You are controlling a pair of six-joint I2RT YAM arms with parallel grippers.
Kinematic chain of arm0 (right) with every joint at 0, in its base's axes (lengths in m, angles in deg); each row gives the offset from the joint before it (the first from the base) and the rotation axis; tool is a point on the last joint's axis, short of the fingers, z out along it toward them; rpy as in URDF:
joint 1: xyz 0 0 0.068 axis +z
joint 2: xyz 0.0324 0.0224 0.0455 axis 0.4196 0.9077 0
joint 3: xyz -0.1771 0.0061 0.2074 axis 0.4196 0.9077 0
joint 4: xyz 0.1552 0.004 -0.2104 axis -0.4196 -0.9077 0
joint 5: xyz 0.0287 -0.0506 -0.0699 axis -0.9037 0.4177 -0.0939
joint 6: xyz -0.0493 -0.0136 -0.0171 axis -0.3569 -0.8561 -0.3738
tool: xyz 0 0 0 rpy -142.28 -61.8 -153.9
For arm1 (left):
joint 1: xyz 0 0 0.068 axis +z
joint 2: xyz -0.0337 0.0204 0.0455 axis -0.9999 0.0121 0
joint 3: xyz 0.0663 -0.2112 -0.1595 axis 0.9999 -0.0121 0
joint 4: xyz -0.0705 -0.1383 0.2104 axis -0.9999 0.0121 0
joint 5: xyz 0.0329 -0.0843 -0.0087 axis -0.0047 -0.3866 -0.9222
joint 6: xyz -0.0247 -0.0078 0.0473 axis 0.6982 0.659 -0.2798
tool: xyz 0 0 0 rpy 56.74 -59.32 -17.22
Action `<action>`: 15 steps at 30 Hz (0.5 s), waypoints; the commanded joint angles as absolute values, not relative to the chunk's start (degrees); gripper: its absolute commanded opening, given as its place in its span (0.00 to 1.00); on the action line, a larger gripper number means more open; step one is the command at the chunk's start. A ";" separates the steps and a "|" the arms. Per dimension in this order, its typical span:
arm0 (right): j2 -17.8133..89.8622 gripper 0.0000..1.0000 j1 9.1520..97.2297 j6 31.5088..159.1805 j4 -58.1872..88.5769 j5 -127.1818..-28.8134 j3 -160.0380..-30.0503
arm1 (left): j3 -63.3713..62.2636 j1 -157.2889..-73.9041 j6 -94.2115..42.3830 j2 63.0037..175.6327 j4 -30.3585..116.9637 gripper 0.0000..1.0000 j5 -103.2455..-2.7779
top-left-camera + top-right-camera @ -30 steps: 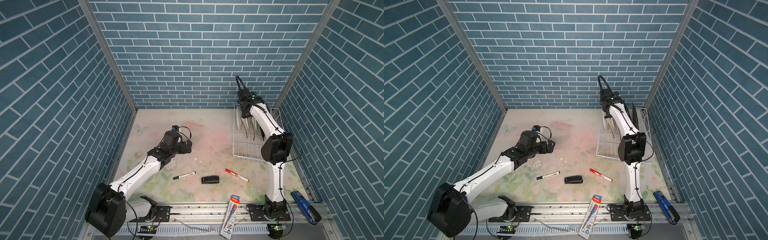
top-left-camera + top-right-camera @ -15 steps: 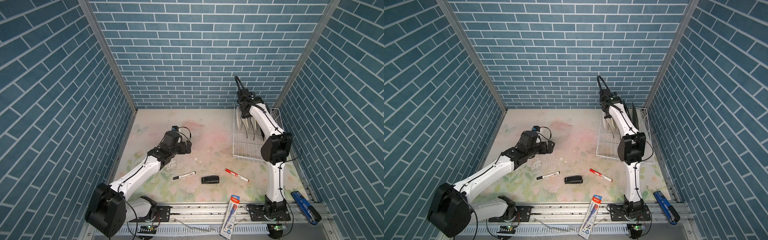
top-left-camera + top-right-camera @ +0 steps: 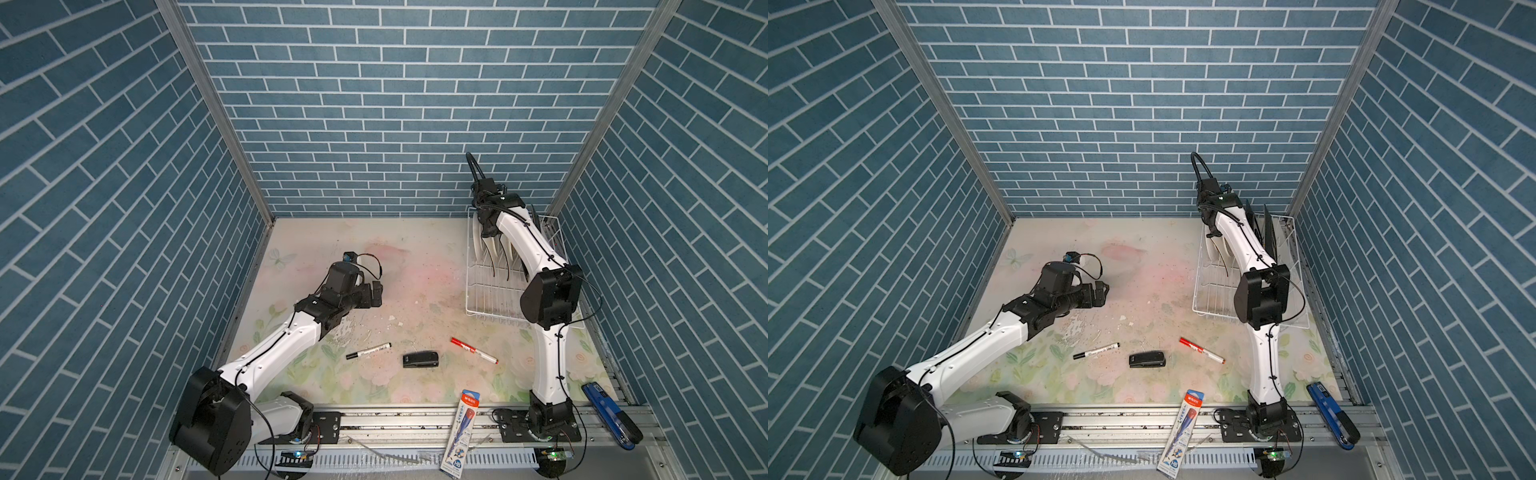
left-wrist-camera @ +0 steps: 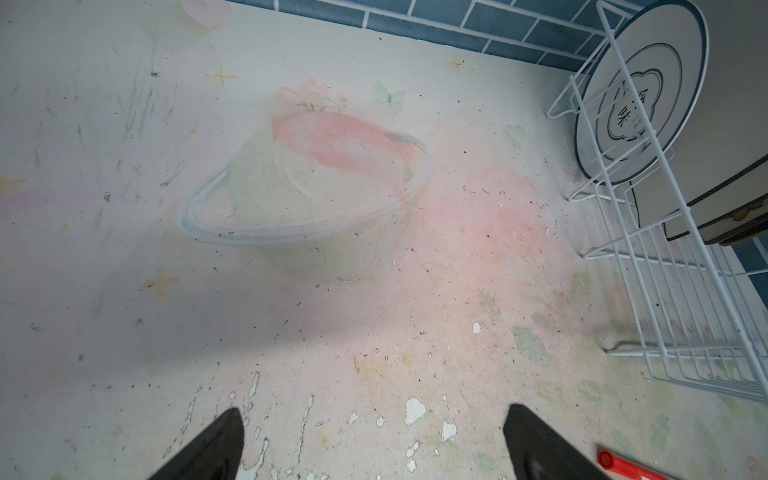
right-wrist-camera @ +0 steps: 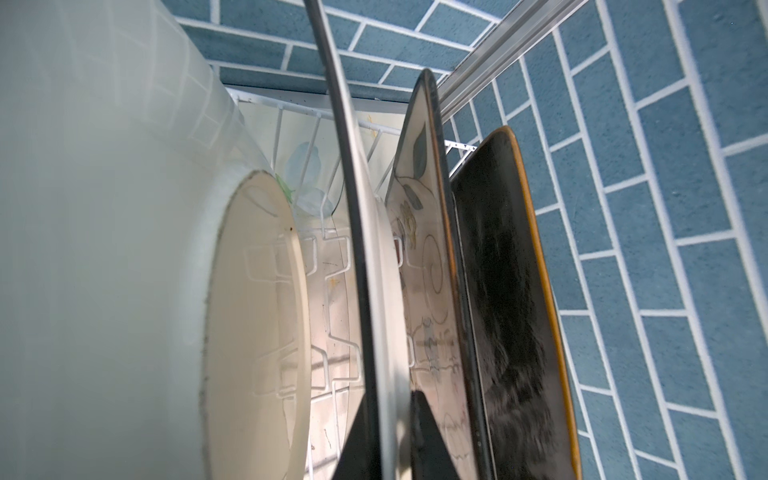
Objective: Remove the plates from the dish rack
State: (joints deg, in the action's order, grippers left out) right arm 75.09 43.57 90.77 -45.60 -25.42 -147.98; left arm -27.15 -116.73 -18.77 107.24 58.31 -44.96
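The white wire dish rack [image 3: 490, 299] stands at the back right, by the wall, in both top views. Several plates stand upright in it. In the right wrist view my right gripper [image 5: 388, 436] is shut on the rim of a white plate [image 5: 374, 270] with a thin black edge. Next to that plate stand a flower-patterned plate [image 5: 428, 249] and a black plate [image 5: 507, 291]. A round white plate [image 4: 640, 95] with a dark centre mark stands at the rack's end. My left gripper [image 4: 374, 415] hangs open and empty over the mat at mid-left [image 3: 376, 293].
On the front of the mat lie a black marker [image 3: 369, 350], a black stapler [image 3: 420, 359] and a red marker [image 3: 473, 356]. A pencil pack [image 3: 462, 428] and a blue tool [image 3: 611, 415] lie at the front rail. Tiled walls close in on three sides.
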 commanded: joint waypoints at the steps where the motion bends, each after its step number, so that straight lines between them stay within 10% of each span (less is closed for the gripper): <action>1: 74.29 0.00 44.05 88.37 -42.43 -22.19 -148.14 | -27.25 -117.11 -19.07 106.17 58.91 1.00 -44.43; 15: 72.04 0.00 44.86 85.83 -40.56 -20.13 -148.31 | -27.38 -117.15 -19.17 105.52 59.08 1.00 -44.17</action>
